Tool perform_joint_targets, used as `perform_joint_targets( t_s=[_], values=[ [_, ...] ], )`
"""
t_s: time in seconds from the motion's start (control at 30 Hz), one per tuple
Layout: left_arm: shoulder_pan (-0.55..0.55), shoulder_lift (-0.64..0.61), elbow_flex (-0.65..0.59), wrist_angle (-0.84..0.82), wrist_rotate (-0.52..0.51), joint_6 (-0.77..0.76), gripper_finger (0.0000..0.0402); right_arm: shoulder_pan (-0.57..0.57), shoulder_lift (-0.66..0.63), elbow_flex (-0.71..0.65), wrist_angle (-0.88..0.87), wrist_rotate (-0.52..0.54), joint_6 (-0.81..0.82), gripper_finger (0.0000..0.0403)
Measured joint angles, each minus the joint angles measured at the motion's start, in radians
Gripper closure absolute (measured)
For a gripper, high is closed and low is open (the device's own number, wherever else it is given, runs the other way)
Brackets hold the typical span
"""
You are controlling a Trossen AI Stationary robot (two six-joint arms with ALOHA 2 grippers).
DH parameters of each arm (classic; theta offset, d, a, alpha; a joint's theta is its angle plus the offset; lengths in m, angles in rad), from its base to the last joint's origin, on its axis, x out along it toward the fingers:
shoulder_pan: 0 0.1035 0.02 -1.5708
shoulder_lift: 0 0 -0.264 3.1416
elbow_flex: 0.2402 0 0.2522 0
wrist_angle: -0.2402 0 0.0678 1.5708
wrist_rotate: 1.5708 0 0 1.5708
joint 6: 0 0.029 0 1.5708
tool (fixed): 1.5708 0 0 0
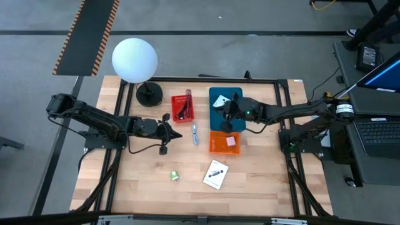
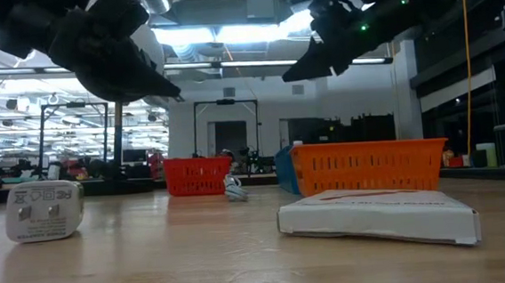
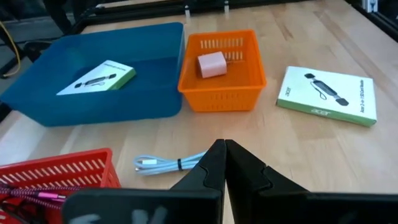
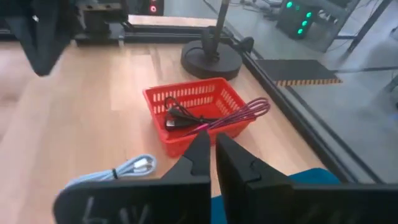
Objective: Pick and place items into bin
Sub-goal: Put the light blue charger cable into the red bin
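Left gripper [image 1: 177, 134] hangs over the middle of the table [image 1: 262, 187], fingers pressed together and empty – the left wrist view shows the two tips [image 3: 219, 163] meeting. Right gripper [image 1: 226, 114] hovers over the blue bin [image 1: 215, 112] near the far edge, fingers also together with only a thin slit between them, nothing held.

Red basket [image 1: 182, 107] sits just left of the blue bin, holding the black cable [image 4: 180, 114] and maroon cable [image 4: 239, 114], the maroon one spilling over the rim. Blue bin holds one white card with green edge [image 3: 97, 77]. Orange basket [image 1: 224, 143] touches the blue bin's near side – pink square [image 1: 230, 141] inside it. Light blue-white coiled cable [image 1: 195, 134] lies on the table between the red and orange baskets. Second white card [image 1: 215, 174] lies flat nearer the front edge, green cube [image 1: 175, 176] to its left, apart from it. White globe lamp [image 1: 134, 59] on black base [image 1: 149, 94] stands at the far-left corner.
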State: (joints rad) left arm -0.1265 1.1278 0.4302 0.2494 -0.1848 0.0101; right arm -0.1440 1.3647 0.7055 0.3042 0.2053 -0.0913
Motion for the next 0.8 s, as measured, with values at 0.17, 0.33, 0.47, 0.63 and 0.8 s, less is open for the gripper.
perform_joint_targets(
  t_s=[0.17, 0.33, 0.47, 0.63, 0.8],
  values=[
    [0.001, 0.0, 0.005, -0.011, 0.0, 0.009, 0.0398, 0.0, 0.0, 0.0, 0.0, -0.089, 0.039, 0.0394],
    [0.016, 0.0, 0.07, -0.107, 0.002, 0.008, 0.04, 0.023, 0.0, 0.0, 0.0, -0.122, 0.032, 0.0393],
    [0.018, 0.0, 0.086, -0.194, 0.003, -0.053, 0.0399, 0.046, 0.0, 0.0, 0.0, -0.122, 0.029, 0.0393],
    [0.018, 0.02, 0.126, -0.315, 0.003, -0.129, 0.0401, 0.059, 0.0, 0.0, -0.001, -0.122, -0.006, 0.0393],
    [0.018, 0.083, 0.195, -0.394, 0.003, -0.13, 0.04, 0.061, 0.0, 0.0, -0.002, -0.122, -0.01, 0.0393]
  ],
)
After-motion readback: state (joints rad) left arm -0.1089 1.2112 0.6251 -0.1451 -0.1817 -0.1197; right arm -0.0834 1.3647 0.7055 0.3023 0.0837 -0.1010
